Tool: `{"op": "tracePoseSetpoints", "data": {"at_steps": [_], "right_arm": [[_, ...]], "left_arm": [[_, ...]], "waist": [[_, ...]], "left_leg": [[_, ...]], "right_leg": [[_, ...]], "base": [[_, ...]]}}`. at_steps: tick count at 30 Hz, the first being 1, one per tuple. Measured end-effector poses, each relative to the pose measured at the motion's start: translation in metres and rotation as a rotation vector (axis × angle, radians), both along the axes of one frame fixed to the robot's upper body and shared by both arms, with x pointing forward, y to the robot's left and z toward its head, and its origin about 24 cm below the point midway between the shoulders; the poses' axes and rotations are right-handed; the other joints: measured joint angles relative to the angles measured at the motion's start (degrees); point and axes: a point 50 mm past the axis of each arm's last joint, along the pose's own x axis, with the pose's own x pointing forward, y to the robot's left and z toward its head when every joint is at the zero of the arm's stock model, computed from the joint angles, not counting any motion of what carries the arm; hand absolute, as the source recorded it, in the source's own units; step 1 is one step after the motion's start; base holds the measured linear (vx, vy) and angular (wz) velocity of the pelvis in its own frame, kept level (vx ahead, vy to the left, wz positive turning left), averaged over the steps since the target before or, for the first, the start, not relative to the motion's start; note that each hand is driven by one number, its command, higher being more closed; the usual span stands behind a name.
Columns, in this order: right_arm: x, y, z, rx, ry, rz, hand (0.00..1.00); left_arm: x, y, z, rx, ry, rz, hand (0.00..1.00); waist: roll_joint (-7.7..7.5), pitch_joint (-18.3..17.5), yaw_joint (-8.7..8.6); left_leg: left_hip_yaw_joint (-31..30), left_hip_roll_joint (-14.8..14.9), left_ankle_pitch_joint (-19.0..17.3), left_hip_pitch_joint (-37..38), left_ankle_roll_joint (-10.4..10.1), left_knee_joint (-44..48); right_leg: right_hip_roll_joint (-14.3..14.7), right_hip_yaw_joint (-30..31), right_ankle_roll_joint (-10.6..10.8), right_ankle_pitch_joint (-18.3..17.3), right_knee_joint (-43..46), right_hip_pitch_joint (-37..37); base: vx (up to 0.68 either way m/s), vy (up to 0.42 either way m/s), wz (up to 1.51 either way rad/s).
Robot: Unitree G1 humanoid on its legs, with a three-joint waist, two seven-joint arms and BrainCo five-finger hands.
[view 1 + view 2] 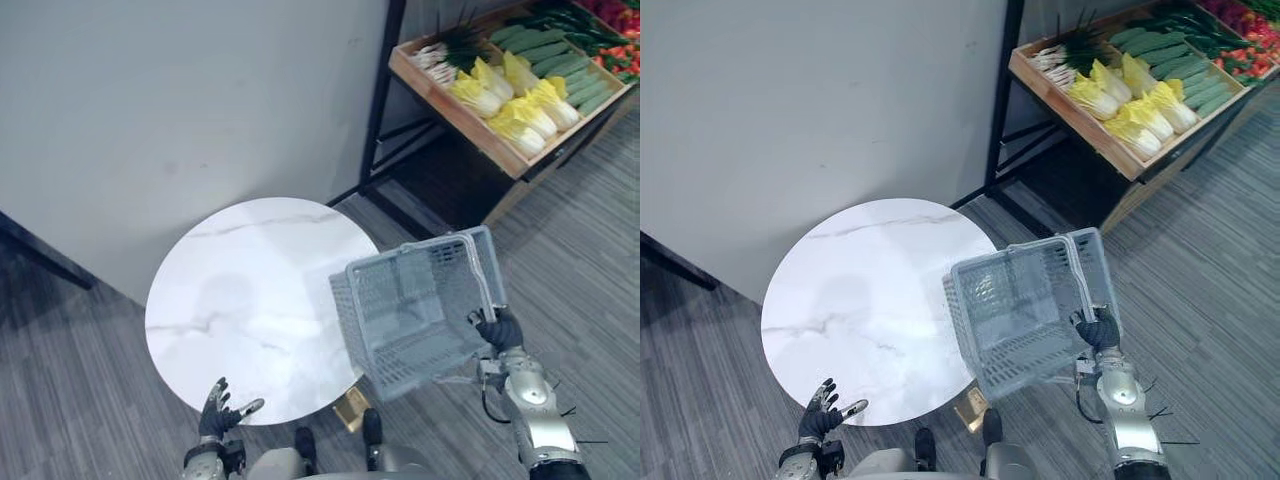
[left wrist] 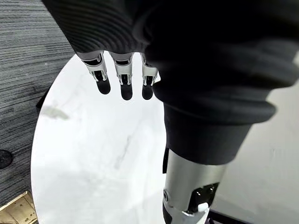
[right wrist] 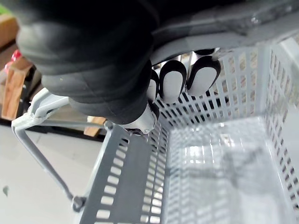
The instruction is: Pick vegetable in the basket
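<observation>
- One left hand point(image 1: 222, 412) was at the near edge of the desk, low on the left side. Its fingers point(image 2: 121, 80) were straight and relaxed, the thumb was apart from them, and it held nothing.
- One round desk point(image 1: 250, 290) with a white marble top stood on the grey carpet floor point(image 1: 90, 380), in front of a pale wall point(image 1: 180, 100).
- One grey plastic basket point(image 1: 420, 320) with latticed walls hung tilted in the air just beside the right edge of the desk. Its bare bottom showed through the opening.
- The basket had two thin handles. One handle point(image 3: 39, 140) hung loose at its side.
- One right hand point(image 1: 498, 328) was at the right rim of the basket. Its fingers point(image 3: 172, 81) were curled round the grey bar at the top of the basket and carried it.
- One wooden shelf point(image 1: 455, 115) on a black frame stood at the upper right, well apart from the basket. The vegetables lay there in several groups.
- First came a bunch of white-stemmed greens point(image 1: 435, 55), then the yellow cabbages point(image 1: 520, 110), then the green cucumbers point(image 1: 560, 60), then the dark green vegetables, then the red vegetables point(image 1: 620, 45) at the far corner.
- The cabbages and cucumbers overlapped, so I cannot tell their exact number.
</observation>
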Motion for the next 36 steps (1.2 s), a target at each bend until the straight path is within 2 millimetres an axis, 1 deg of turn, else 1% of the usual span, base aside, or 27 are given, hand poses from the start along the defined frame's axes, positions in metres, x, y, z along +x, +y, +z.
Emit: {"op": "tracePoseSetpoints", "data": {"at_steps": [1, 2, 4, 5, 6, 7, 8, 9, 10, 11, 12, 13, 14, 15, 16, 17, 18, 20, 22, 23, 24, 26, 29, 33, 34, 35, 36], "right_arm": [[-0.003, 0.0, -0.003, 0.009, 0.008, -0.014, 1.0], [-0.01, -0.002, -0.007, 0.012, 0.028, -0.038, 1.0], [-0.012, -0.002, -0.009, 0.018, 0.033, -0.05, 1.0], [-0.012, -0.002, -0.01, 0.028, 0.032, -0.065, 1.0], [-0.013, -0.001, -0.01, 0.035, 0.029, -0.082, 1.0], [-0.013, -0.002, -0.01, 0.037, 0.027, -0.091, 1.0], [-0.011, -0.003, -0.009, 0.04, 0.018, -0.102, 1.0], [-0.009, -0.004, -0.007, 0.042, 0.008, -0.114, 1.0], [-0.009, -0.004, -0.006, 0.042, 0.008, -0.114, 1.0], [-0.01, -0.004, -0.007, 0.042, 0.01, -0.116, 1.0], [-0.012, -0.006, -0.008, 0.038, 0.015, -0.125, 1.0], [-0.013, -0.007, -0.008, 0.037, 0.018, -0.131, 1.0], [-0.015, -0.009, -0.009, 0.038, 0.023, -0.14, 1.0], [-0.015, -0.008, -0.008, 0.038, 0.021, -0.14, 1.0], [-0.014, -0.007, -0.006, 0.035, 0.014, -0.136, 1.0], [-0.013, -0.005, -0.001, 0.028, -0.005, -0.126, 1.0], [-0.013, -0.004, 0.001, 0.026, -0.016, -0.121, 1.0], [-0.01, 0.001, 0.013, 0.029, -0.072, -0.118, 1.0], [-0.009, 0.001, 0.018, 0.022, -0.101, -0.119, 1.0], [-0.01, -0.002, 0.019, 0.013, -0.103, -0.126, 1.0], [-0.011, -0.002, 0.017, 0.017, -0.101, -0.133, 1.0], [-0.015, -0.004, 0.013, 0.018, -0.082, -0.144, 1.0], [-0.023, -0.013, 0.001, 0.017, -0.029, -0.183, 1.0], [-0.023, -0.012, -0.012, 0.033, 0.028, -0.192, 1.0], [-0.019, -0.011, -0.013, 0.033, 0.029, -0.186, 1.0], [-0.012, -0.009, -0.012, 0.033, 0.026, -0.177, 1.0], [-0.008, -0.011, -0.012, 0.021, 0.029, -0.174, 1.0]], "left_arm": [[0.001, 0.001, 0.0, 0.004, 0.0, 0.004, 0.0], [0.001, 0.002, 0.001, 0.013, -0.003, 0.012, 0.0], [-0.002, 0.004, 0.005, 0.026, -0.016, 0.016, 0.0], [-0.001, 0.005, 0.009, 0.03, -0.033, 0.022, 0.0], [0.003, 0.005, 0.014, 0.033, -0.063, 0.022, 0.0], [0.006, 0.004, 0.017, 0.032, -0.082, 0.021, 0.0], [0.011, 0.002, 0.022, 0.029, -0.11, 0.022, 0.0], [0.016, -0.004, 0.027, 0.018, -0.143, 0.033, 0.0], [0.017, -0.008, 0.028, 0.007, -0.156, 0.036, 0.0], [0.018, -0.012, 0.028, -0.006, -0.159, 0.032, 0.0], [0.018, -0.019, 0.027, -0.028, -0.159, 0.025, 0.0], [0.019, -0.021, 0.027, -0.035, -0.159, 0.02, 0.0], [0.02, -0.026, 0.027, -0.044, -0.161, 0.004, 0.0], [0.018, -0.028, 0.026, -0.05, -0.158, 0.003, 0.0], [0.018, -0.028, 0.026, -0.051, -0.158, 0.005, 0.0], [0.017, -0.028, 0.028, -0.05, -0.166, 0.009, 0.0], [0.016, -0.027, 0.03, -0.049, -0.176, 0.015, 0.0], [0.013, -0.024, 0.033, -0.053, -0.187, 0.042, 0.0], [0.011, -0.025, 0.033, -0.052, -0.195, 0.038, 0.0], [0.013, -0.028, 0.033, -0.057, -0.198, 0.026, 0.0], [0.014, -0.028, 0.034, -0.055, -0.199, 0.018, 0.0], [0.014, -0.03, 0.028, -0.055, -0.172, -0.001, 0.0], [0.014, -0.03, 0.025, -0.048, -0.159, -0.008, 0.0], [0.014, -0.02, 0.027, -0.003, -0.156, 0.006, 0.0], [0.013, -0.015, 0.028, 0.011, -0.158, 0.034, 0.0], [0.013, -0.009, 0.028, 0.031, -0.155, 0.059, 0.0], [0.011, -0.004, 0.028, 0.044, -0.151, 0.088, 0.0]], "waist": [[0.2, 0.2, -0.29], [0.05, 0.2, 0.24], [-0.01, 0.2, 0.39], [-0.05, 0.1, 0.44], [-0.18, 0.0, 1.24], [-0.18, 0.0, 1.81], [0.09, 0.0, 2.54], [1.37, 0.1, 3.2], [2.36, 0.0, 3.2], [3.16, 0.1, 2.97], [4.07, 0.2, 2.87], [4.26, 0.2, 2.69], [3.38, 0.7, 2.29], [3.21, 0.6, 1.7], [3.21, 0.6, 1.54], [3.3, 0.6, 1.57], [3.32, 0.6, 1.54], [3.56, 0.5, 1.62], [4.22, 0.1, 1.43], [5.12, -0.5, 0.94], [4.78, -0.3, 0.44], [3.71, -0.4, -0.2], [3.5, -0.6, -1.06], [3.32, -0.4, -1.52], [3.43, -0.4, -1.41], [2.95, 0.1, -1.25], [3.28, 0.3, -1.31]], "left_leg": [[-0.6, -0.1, 0.2, 0.1, 0.2, 0.0], [-0.7, -0.2, 0.2, 1.2, 0.3, 0.0], [-1.0, -0.3, 0.6, -0.1, 0.4, 1.4], [-1.0, -0.3, 0.8, -1.8, 0.4, 2.5], [-0.8, -0.2, 1.1, -4.7, 0.3, 4.7], [-0.5, 0.0, 1.2, -6.2, 0.2, 5.9], [0.0, 0.7, 1.3, -8.5, 0.1, 7.9], [0.0, 2.3, 1.9, -11.0, -0.8, 9.3], [-0.5, 3.4, 2.9, -12.4, -1.6, 9.3], [-1.5, 4.3, 5.1, -13.1, -2.5, 8.0], [-3.1, 4.8, 8.6, -13.1, -3.7, 4.9], [-4.1, 4.8, 11.4, -12.4, -4.7, 1.8], [-5.0, 4.6, 13.0, -10.9, -6.8, -1.8], [-4.3, 5.0, 10.9, -10.5, -6.0, 2.1], [-4.1, 5.4, 8.9, -10.3, -6.0, 4.5], [-4.1, 6.4, 5.1, -9.4, -6.4, 9.0], [-4.5, 6.8, 3.5, -8.6, -6.7, 10.8], [-6.7, 7.6, -1.7, -3.5, -8.1, 12.7], [-8.8, 7.6, -4.2, -0.2, -9.5, 7.8], [-9.1, 8.0, -5.7, 1.2, -9.7, 4.3], [-9.1, 7.8, -6.0, 1.5, -9.9, 3.3], [-7.2, 6.8, -6.2, 1.4, -9.2, 3.7], [-4.6, 6.0, -5.9, 1.9, -8.3, 3.5], [0.7, 5.8, -6.5, 2.4, -7.4, 3.5], [3.5, 7.0, -7.1, 2.6, -7.0, 3.2], [8.0, 7.9, -7.1, 3.6, -6.9, 2.3], [12.0, 8.9, -7.3, 4.9, -7.1, 1.9]], "right_leg": [[-0.5, -0.9, -2.1, -5.5, 12.1, -2.0], [-1.6, -1.4, -1.7, -10.6, 25.3, -2.2], [-3.3, -0.9, 0.5, -13.1, 31.3, 0.3], [-4.0, -0.5, 1.6, -13.9, 31.8, 1.7], [-4.7, 0.4, 1.8, -14.8, 29.2, 3.5], [-4.8, 0.4, 1.6, -14.8, 26.0, 5.0], [-4.6, -0.1, 1.3, -16.6, 19.5, 7.4], [-3.7, -2.1, 1.0, -17.5, 13.6, 8.7], [-2.7, -3.2, 0.9, -17.5, 10.3, 9.2], [-1.5, -4.3, -1.1, -17.9, 6.9, 10.0], [0.0, -5.3, -3.1, -17.1, 5.6, 9.8], [0.0, -6.1, -4.0, -16.5, 5.5, 9.4], [-0.3, -7.9, -5.1, -15.9, 5.2, 8.4], [-0.6, -8.5, -6.5, -15.1, 5.3, 7.6], [-0.8, -8.5, -6.8, -14.6, 5.3, 7.3], [-0.8, -7.7, -7.0, -13.4, 5.2, 6.1], [-0.7, -7.1, -7.0, -12.9, 5.2, 5.4], [0.5, -3.8, -6.7, -11.1, 4.3, 3.9], [1.8, -1.9, -6.6, -10.5, 4.2, 2.2], [2.6, -1.2, -6.0, -9.8, 4.1, 1.3], [2.5, -0.8, -5.6, -9.5, 4.1, 1.1], [2.2, 1.3, -3.7, -7.0, 2.2, 1.1], [1.2, 4.0, -2.1, -4.4, -0.7, 1.5], [1.7, 8.5, -1.0, 0.4, -4.8, -0.2], [2.2, 5.8, -2.4, 2.5, -6.7, -1.1], [1.1, -3.5, -7.9, 1.7, -8.0, -1.0], [-1.5, -15.0, -9.8, 0.5, -6.8, -2.1]], "base": [[-0.07, 0.037, 0.23], [-0.06, 0.017, 0.2], [-0.11, -0.045, 0.09], [-0.17, -0.107, 0.06], [-0.15, -0.108, -0.03], [-0.13, -0.102, -0.15], [-0.22, -0.147, -0.22], [-0.24, -0.156, -0.18], [-0.31, -0.207, -0.01], [-0.29, -0.214, 0.23], [-0.31, -0.227, 0.33], [-0.33, -0.213, 0.45], [-0.31, -0.194, 0.43], [-0.34, -0.202, 0.33], [-0.29, -0.16, 0.07], [-0.18, -0.081, -0.14], [-0.16, -0.028, -0.37], [-0.18, 0.035, -0.55], [-0.15, 0.117, -0.64], [-0.14, 0.148, -0.53], [-0.1, 0.126, -0.34], [-0.08, 0.12, -0.43], [-0.02, 0.138, -0.43], [-0.03, 0.108, -0.9], [-0.06, 0.031, -1.6], [-0.07, 0.014, -1.9], [-0.04, -0.005, -1.7]]}}
